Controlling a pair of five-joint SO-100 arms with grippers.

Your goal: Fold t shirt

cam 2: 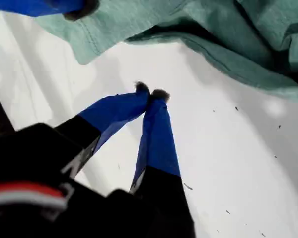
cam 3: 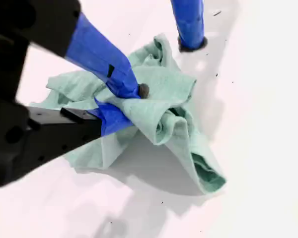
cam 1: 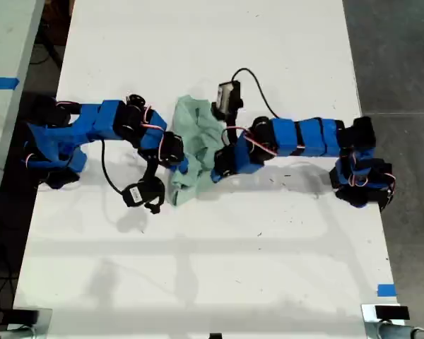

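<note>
The t shirt [cam 1: 196,138] is a pale mint-green crumpled heap in the middle of the white table [cam 1: 198,268], between the two arms. My second gripper [cam 3: 131,101] is shut on a bunched fold of the t shirt [cam 3: 174,109]. In the exterior view my second gripper [cam 1: 181,167] reaches in from the left. My first gripper [cam 2: 150,91] is shut with nothing between its tips, over bare table just short of the t shirt [cam 2: 228,44]. My first gripper [cam 1: 216,172] comes in from the exterior view's right, at the cloth's edge.
A black cable [cam 1: 254,78] loops over the table behind the shirt, and another hangs under the arm at the exterior view's left. Grey floor [cam 1: 399,56] lies past the table's edge on the exterior view's right. A second table [cam 1: 7,42] stands at its left.
</note>
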